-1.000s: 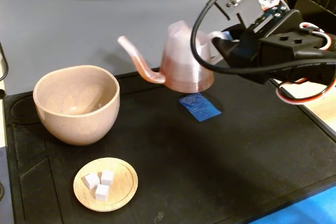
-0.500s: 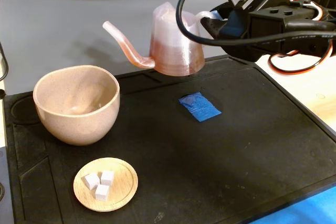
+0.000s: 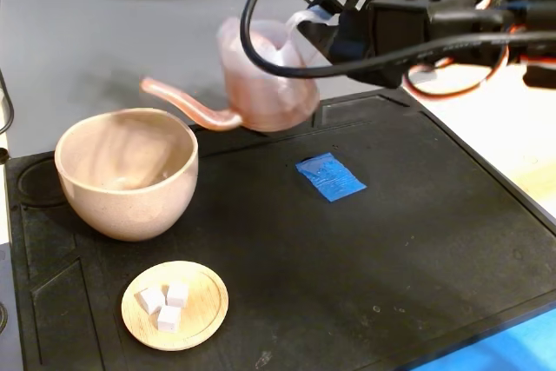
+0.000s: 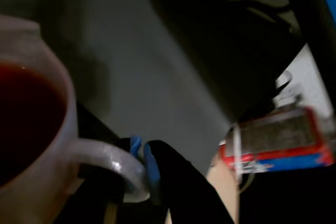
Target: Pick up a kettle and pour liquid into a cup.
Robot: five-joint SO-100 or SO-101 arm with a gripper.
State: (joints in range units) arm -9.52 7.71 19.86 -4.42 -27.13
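Black mat covers the desk (image 3: 417, 241). Gripper (image 4: 140, 169) is clamped on the kettle (image 3: 265, 76) by its loop handle, holding it aloft just right of the cup (image 3: 128, 173). Spout tip is above the cup's rim, ready for pouring; liquid (image 4: 26, 114) sits inside the kettle.

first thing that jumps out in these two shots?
The kettle held in the air by its handle in the gripper, spout reaching toward the cup at left in the fixed view. In the wrist view, dark red liquid fills it. A wooden saucer with white cubes sits in front.
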